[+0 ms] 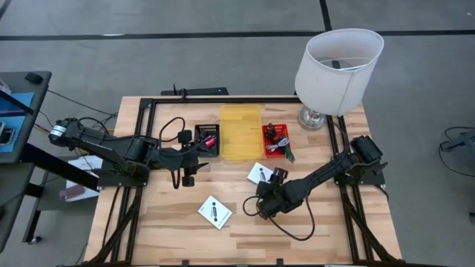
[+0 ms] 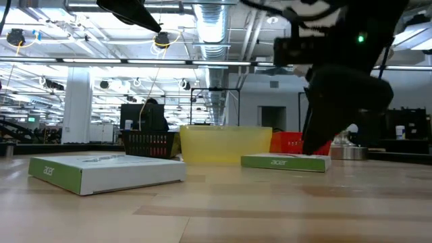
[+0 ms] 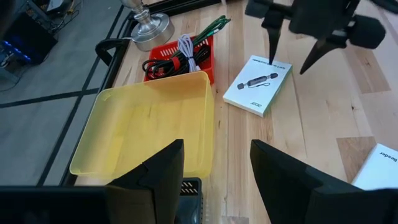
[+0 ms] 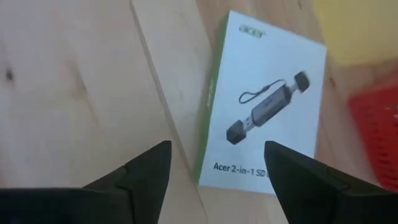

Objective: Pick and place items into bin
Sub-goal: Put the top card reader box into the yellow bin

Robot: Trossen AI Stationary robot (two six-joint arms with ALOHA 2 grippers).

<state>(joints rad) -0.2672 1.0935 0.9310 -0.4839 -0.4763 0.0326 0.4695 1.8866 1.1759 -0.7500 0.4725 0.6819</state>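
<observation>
Above 1 white Acer card-reader box [image 4: 264, 118] beside the yellow bin [image 1: 240, 132], the right gripper [image 3: 292, 59] is part open and closing, empty.

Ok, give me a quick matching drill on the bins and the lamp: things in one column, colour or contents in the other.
Things:
1. middle bin
2. bin beside the lamp
3. bin nearest the left pincer
4. lampshade

Descriptions:
A. white
B. yellow, empty
C. black basket
D. red, holding cords

Pairs: 1-B, 2-D, 3-C, 4-A
</observation>
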